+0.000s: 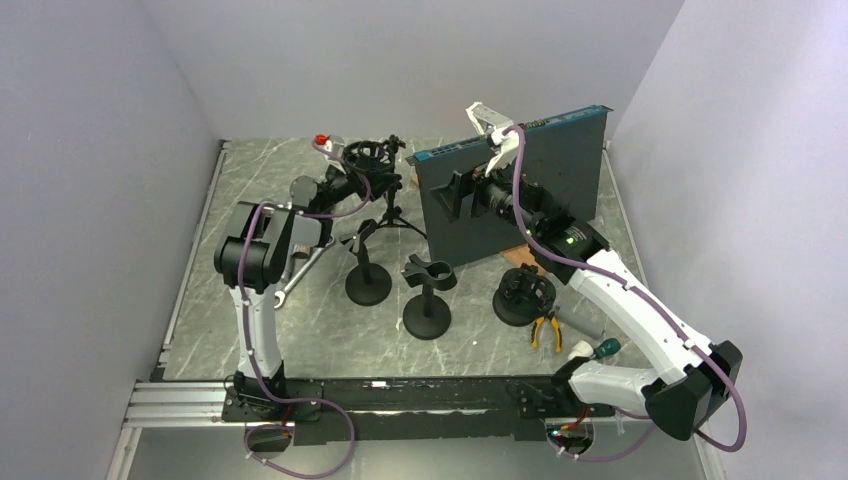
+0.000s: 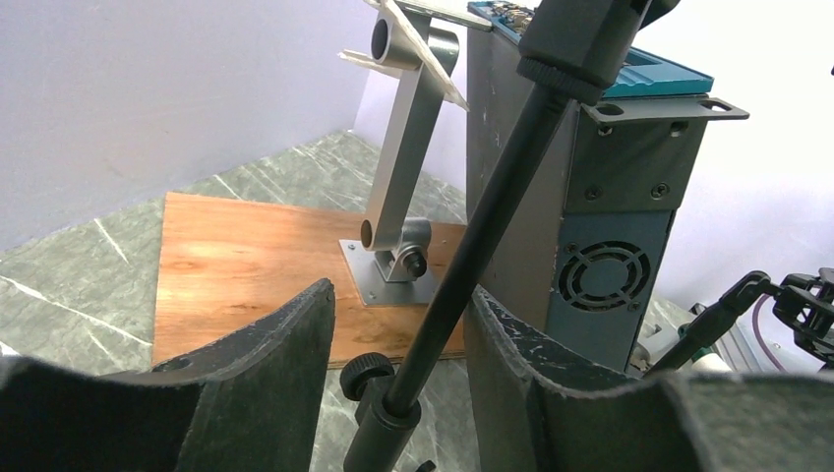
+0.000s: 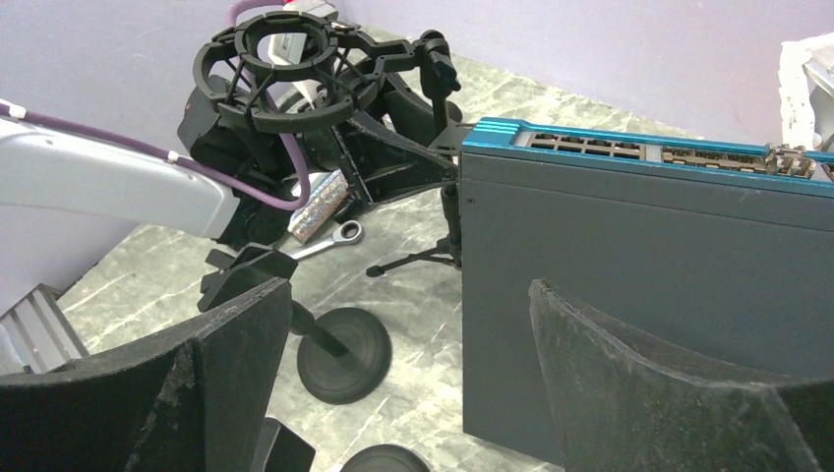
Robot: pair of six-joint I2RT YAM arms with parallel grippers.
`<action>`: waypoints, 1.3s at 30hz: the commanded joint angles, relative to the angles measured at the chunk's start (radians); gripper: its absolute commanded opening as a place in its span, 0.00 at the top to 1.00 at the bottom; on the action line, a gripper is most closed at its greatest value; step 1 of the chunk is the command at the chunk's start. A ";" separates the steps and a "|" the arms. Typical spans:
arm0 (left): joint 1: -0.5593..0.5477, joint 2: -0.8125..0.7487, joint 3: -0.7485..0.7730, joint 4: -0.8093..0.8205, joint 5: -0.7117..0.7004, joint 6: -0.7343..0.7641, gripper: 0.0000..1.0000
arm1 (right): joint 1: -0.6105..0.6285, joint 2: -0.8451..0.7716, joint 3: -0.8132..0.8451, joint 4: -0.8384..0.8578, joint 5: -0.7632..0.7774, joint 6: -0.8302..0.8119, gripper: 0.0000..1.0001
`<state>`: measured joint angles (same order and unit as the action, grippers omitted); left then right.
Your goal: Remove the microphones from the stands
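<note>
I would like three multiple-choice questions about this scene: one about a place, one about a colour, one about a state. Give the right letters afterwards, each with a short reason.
1. What runs between the fingers of the left hand?
A. yellow pliers
B. the black stand pole
C. a wrench

2. What colour is the top edge of the grey box?
A. red
B. yellow
C. teal

3. How is the right hand?
A. open
B. shut on a screwdriver
C. shut on a cable

Answers:
1 B, the pole crosses the gap between the fingers in the left wrist view.
2 C, a teal strip caps the box in the right wrist view.
3 A, its fingers stand wide apart.
</note>
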<state>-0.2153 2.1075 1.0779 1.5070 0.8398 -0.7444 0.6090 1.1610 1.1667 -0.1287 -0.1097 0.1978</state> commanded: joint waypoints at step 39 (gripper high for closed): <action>0.324 -0.424 0.420 -0.252 0.405 -0.505 1.00 | -0.035 0.160 0.302 -0.075 -0.181 -0.044 0.00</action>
<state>0.1081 1.7172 1.3911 1.1011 1.1881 -1.0153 0.5804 1.3048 1.3788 -0.2173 -0.1795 0.1806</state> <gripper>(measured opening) 0.062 0.994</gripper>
